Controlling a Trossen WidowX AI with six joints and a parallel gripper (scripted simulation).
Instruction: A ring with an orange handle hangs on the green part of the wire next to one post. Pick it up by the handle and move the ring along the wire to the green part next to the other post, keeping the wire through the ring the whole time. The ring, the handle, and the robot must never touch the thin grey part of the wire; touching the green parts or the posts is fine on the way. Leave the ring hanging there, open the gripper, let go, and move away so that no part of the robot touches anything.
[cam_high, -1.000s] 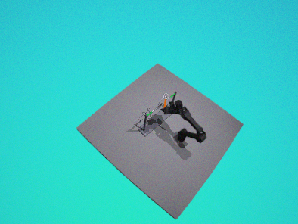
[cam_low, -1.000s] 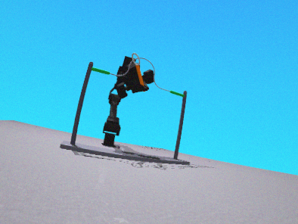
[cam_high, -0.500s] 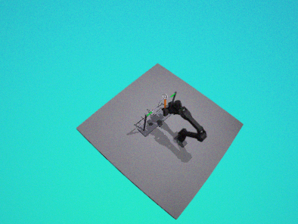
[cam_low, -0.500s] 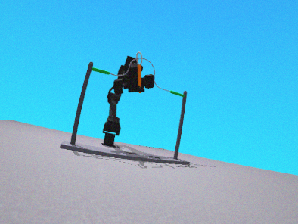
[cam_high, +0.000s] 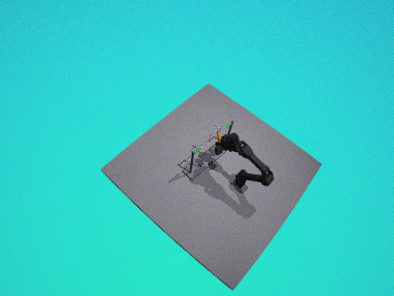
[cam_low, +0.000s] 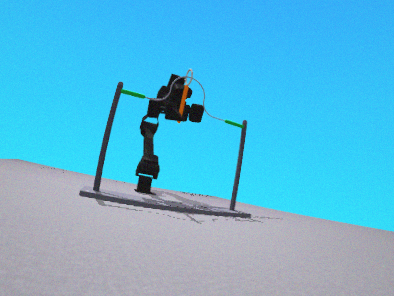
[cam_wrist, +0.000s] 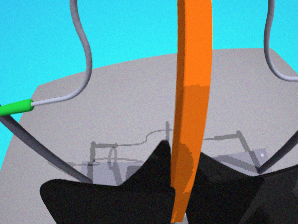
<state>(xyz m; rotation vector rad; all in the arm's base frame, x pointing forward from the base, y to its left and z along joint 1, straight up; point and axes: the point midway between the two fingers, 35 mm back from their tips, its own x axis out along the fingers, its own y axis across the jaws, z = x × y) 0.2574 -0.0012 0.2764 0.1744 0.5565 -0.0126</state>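
Observation:
The ring (cam_low: 190, 70) (cam_high: 217, 130) is up at the top of the hump of the thin grey wire (cam_low: 204, 95) (cam_wrist: 88, 55), between the two green parts. The wire seems to pass through it; clearance is too small to tell. The orange handle (cam_low: 183, 100) (cam_high: 218, 136) (cam_wrist: 196, 65) hangs below the ring, slightly tilted in the exterior view. My gripper (cam_wrist: 169, 145) (cam_low: 181, 112) is shut on the handle's lower part. One green part (cam_low: 133, 93) (cam_high: 228, 126) is by one post, the other green part (cam_low: 234, 123) (cam_high: 198, 150) by the other. The ring is out of the wrist view.
The taller-looking post (cam_low: 107, 140) stands left and the other post (cam_low: 239, 170) right in the exterior view, both on a flat base (cam_low: 89, 193). The arm (cam_high: 257, 161) reaches in from behind the wire in that view. Shadows fall on the floor (cam_high: 165, 210).

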